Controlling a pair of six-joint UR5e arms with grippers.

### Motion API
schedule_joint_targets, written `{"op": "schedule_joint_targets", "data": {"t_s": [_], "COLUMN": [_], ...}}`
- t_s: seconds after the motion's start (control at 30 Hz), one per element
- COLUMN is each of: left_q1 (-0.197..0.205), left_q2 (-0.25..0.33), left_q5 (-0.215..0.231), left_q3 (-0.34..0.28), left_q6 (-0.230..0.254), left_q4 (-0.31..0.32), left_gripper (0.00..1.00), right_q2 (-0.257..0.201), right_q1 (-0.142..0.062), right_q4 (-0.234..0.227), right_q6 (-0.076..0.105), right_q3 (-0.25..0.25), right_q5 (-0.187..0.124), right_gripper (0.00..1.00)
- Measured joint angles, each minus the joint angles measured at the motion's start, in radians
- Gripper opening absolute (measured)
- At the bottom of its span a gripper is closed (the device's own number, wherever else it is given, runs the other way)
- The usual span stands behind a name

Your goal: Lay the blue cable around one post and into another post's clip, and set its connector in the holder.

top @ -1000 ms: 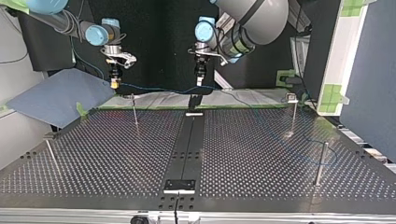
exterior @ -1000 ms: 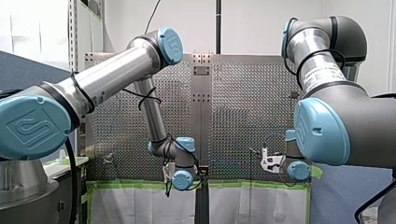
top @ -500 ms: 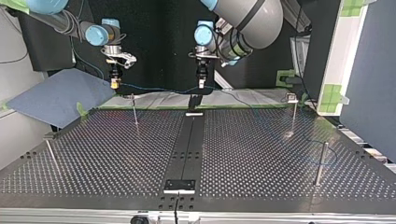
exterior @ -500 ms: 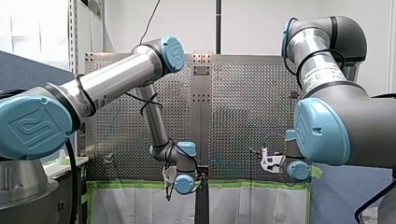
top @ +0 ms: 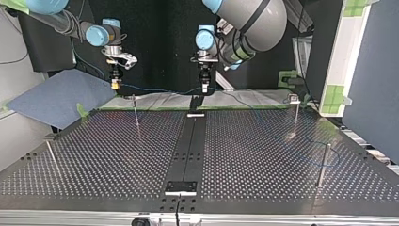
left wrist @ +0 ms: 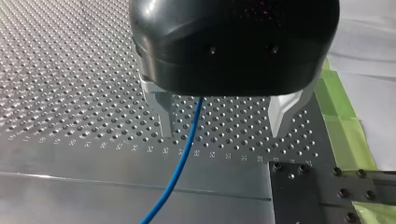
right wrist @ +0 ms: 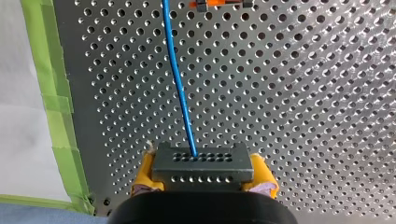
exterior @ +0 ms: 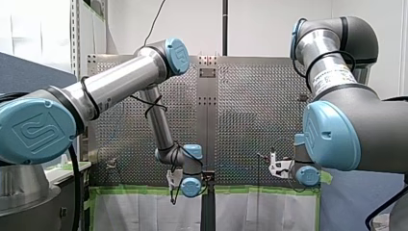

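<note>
1. At the top view's left, my right hand (top: 114,84) hangs near the far edge of the tabletop (top: 117,155), its yellow pads (right wrist: 144,171) clamped tight on the connector (right wrist: 201,161).
2. From it the blue cable (top: 155,89) runs across to my left hand (top: 204,87) near the middle. Its fingers (left wrist: 163,116) stand wide apart, and the cable passes unclamped between them.
3. Farther right, the cable trails over the tabletop beside two upright posts (top: 295,115).

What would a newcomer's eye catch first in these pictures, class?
The thin blue cable stands out, running over the perforated metal table. In the right wrist view, my right gripper, with yellow pads, clamps its dark perforated connector block; in the left wrist view the cable passes between my left gripper's open fingers.
</note>
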Motion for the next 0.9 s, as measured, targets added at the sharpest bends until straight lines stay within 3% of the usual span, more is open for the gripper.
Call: {"op": "schedule_joint_targets", "data": {"t_s": [0.43, 0.9], "left_q1": [0.001, 0.007], "left_q2": [0.000, 0.001], "left_q5": [-0.030, -0.076], "left_q3": [0.009, 0.009], "left_q6": [-0.019, -0.022], "left_q4": [-0.058, -0.074], "left_gripper": [1.00, 1.00], "right_q2": [0.000, 0.000], "right_q1": [0.002, 0.002], "right_q4": [0.011, 0.008], "right_q6": [-0.004, -0.005], "right_q3": [-0.001, 0.000], "right_q5": [0.001, 0.000], "right_gripper": [0.00, 0.00]}}
